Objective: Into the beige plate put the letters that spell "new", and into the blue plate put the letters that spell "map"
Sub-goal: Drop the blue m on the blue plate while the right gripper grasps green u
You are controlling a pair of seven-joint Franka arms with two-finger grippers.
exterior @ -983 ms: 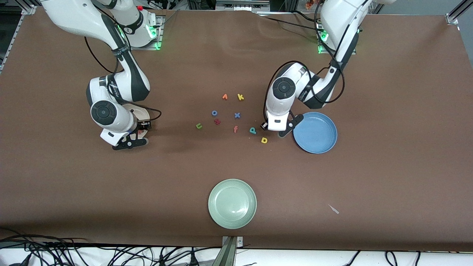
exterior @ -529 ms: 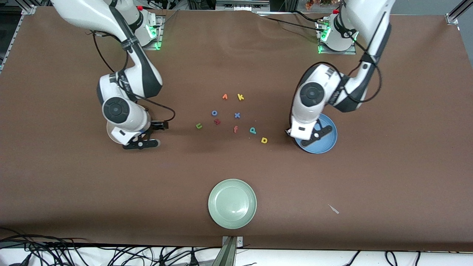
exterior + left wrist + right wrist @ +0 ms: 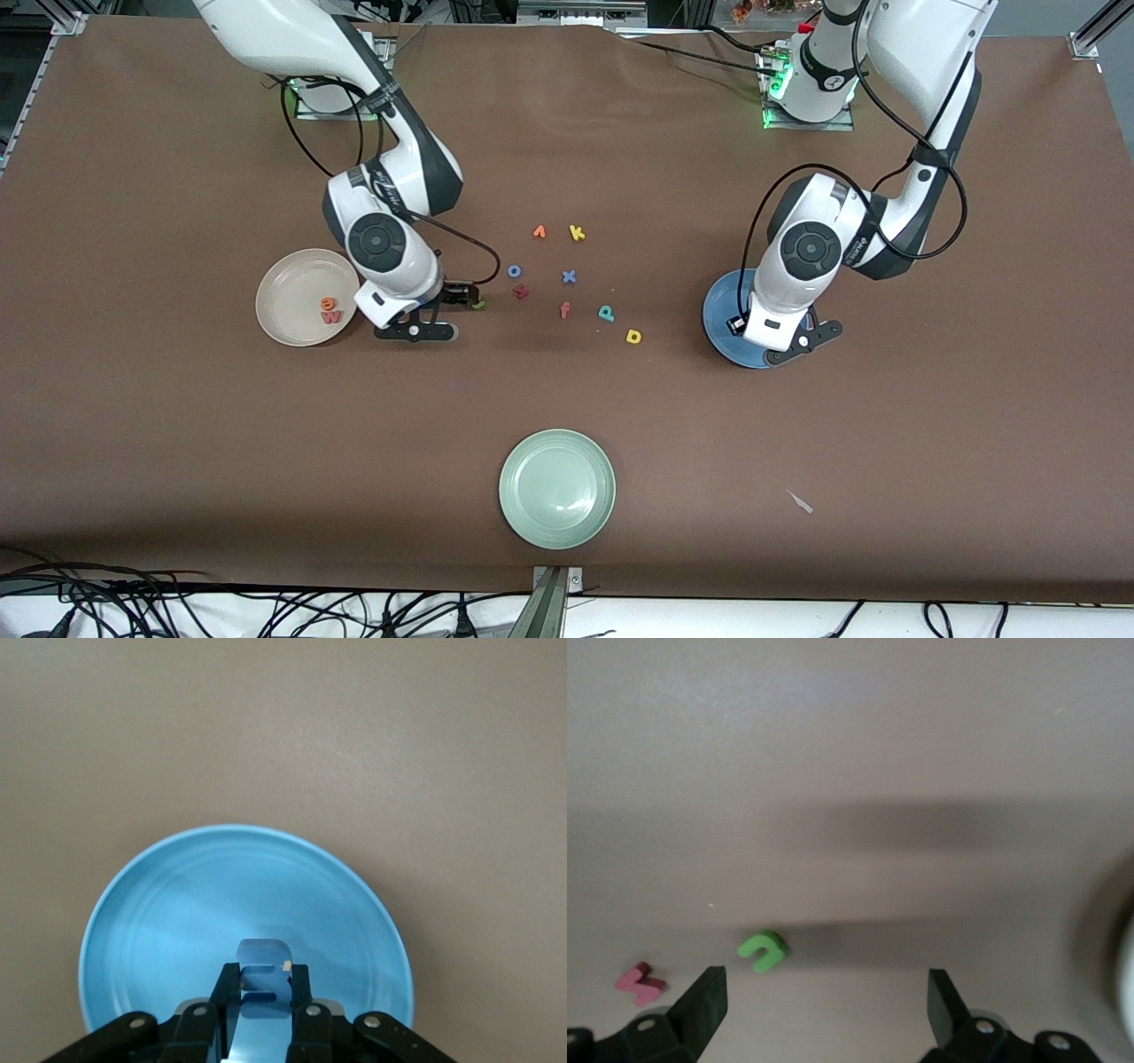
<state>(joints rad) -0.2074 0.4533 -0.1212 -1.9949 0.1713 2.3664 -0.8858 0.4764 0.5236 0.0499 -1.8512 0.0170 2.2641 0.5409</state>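
My left gripper (image 3: 266, 1005) pinches the light-blue foam m (image 3: 264, 973) over the round blue plate (image 3: 142, 930) for release, while my right gripper (image 3: 819, 1001), fingers spread, hovers apparently near the green foam n (image 3: 763, 949).

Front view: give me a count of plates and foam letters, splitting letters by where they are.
Plates: 3 (beige plate, blue plate, pale green plate)
Letters in the beige plate: 2
In the left hand, light-blue letter: 1
Letters loose on the table: 9
Total: 15
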